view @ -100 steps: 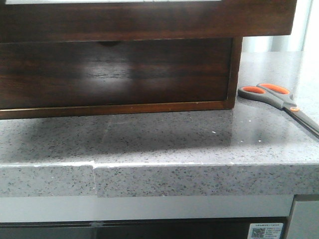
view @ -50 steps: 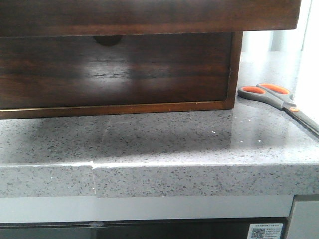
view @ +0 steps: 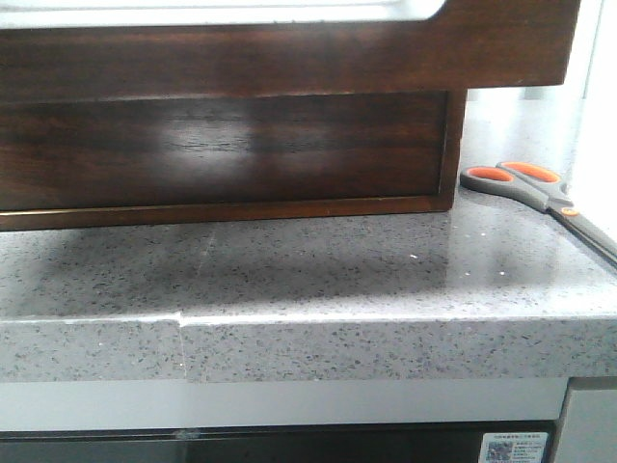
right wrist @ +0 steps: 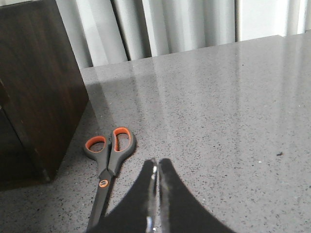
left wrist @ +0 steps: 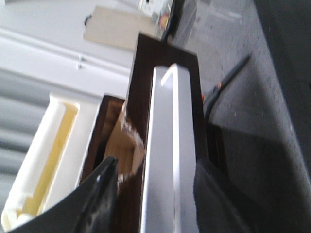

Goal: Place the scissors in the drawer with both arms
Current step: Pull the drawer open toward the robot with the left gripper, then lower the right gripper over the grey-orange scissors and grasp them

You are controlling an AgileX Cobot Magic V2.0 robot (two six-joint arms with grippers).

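Scissors (view: 540,191), grey handles with orange-lined loops and an orange pivot dot, lying flat on the speckled grey stone countertop (view: 318,270) just to the right of the wooden box frame (view: 449,145), apart from it, blades running toward the right edge of the front view. Drawer (view: 289,53), dark brown and glossy, standing pulled out toward the camera across the top of the front view, its front overhanging the counter; a strip of its pale interior shows along its upper edge. Left gripper (left wrist: 150,194), seen in its wrist view, dark fingers (left wrist: 99,199) spread wide to either side of the drawer's front wall, one finger on the inside by the pale lining and the other on the outside face; whether the pads press the wood cannot be told. Right gripper (right wrist: 154,194), fingers brought together with only a thin bright seam between them, holding nothing, poised above the counter just beside the scissors' blades. Scissors in that view (right wrist: 108,158) lie near the box's corner, loops toward the box, untouched. Pale curtains (right wrist: 160,24) behind the counter.
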